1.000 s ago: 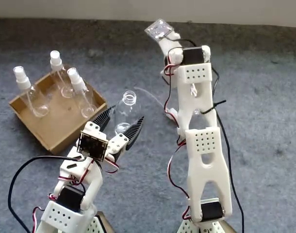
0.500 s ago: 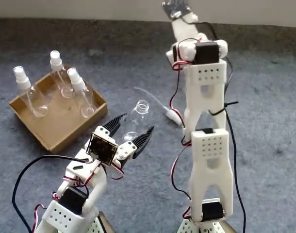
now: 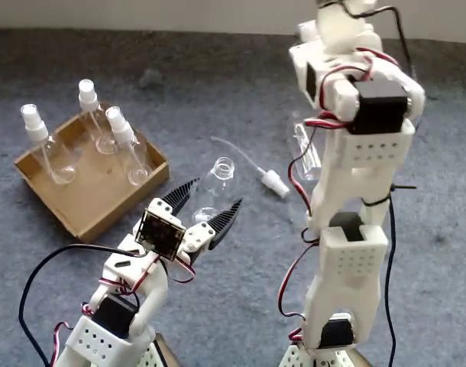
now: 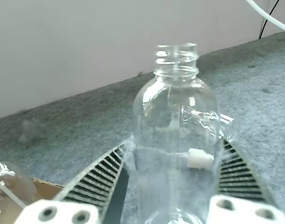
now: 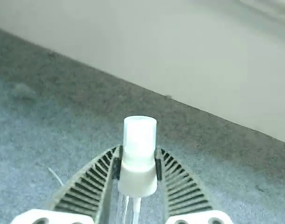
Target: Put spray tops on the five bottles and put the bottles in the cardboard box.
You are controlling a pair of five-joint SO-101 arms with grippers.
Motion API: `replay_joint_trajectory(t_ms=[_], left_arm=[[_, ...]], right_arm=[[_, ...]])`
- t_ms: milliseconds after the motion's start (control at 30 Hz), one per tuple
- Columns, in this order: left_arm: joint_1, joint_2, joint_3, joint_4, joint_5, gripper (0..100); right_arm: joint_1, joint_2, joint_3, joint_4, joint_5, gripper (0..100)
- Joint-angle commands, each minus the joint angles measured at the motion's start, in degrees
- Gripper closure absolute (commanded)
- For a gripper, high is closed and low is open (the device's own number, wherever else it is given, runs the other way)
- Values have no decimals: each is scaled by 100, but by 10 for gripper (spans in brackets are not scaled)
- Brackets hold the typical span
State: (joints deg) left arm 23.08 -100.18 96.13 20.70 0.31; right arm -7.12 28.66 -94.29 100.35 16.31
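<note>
Grey carpet (image 3: 218, 99) covers the table, with a pale wall (image 4: 86, 46) behind. At ten o'clock in the high view we see the cardboard box (image 3: 84, 200) with three capped bottles (image 3: 126, 149) standing in it. The left gripper (image 3: 214, 194) has its fingers closed around an open-necked bottle (image 3: 217, 177), neck pointing to twelve o'clock. At three o'clock of it a second spray top (image 3: 276, 183) lies on the carpet, near what looks like another clear bottle (image 3: 303, 149). The right gripper (image 5: 138, 153) pinches a spray top (image 5: 139, 140) by its collar.
</note>
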Motion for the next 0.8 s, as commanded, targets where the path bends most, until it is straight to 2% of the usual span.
replay_joint_trajectory(t_ms=[0, 167, 433, 533, 767], left_arm=[[189, -136, 110, 9, 53, 811], [646, -136, 110, 18, 53, 811], [629, -136, 110, 0, 53, 811], [629, -145, 110, 0, 53, 811], [365, -145, 110, -220, 53, 811]], right_arm=[[268, -409, -637, 110, -527, 982], [295, -418, -646, 119, -993, 982], [259, -1332, -611, 119, -1222, 982], [259, -1886, 101, 119, -1222, 982], [4, -3635, 2756, 92, -1459, 982]])
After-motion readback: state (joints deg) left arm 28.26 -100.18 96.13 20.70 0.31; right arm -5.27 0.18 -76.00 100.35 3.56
